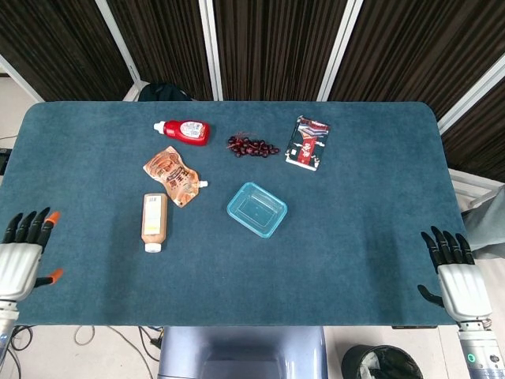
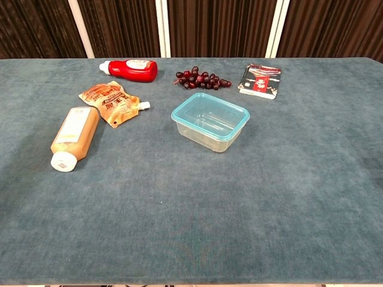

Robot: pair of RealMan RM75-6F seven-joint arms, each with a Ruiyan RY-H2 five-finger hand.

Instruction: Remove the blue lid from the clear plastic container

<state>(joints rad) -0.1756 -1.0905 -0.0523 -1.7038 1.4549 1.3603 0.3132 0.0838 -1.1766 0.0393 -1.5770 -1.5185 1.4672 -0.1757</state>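
Both the left hand [image 1: 20,257] and right hand [image 1: 460,280] are held empty, fingers spread; the light container [image 2: 210,121] could be dragged if its lid [image 2: 210,115] is pulled unbraced.

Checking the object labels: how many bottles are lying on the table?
2. The red bottle lies at the back left, beside the grapes. The brown bottle lies nearer the front left, just ahead of the orange pouch. None looks hidden.
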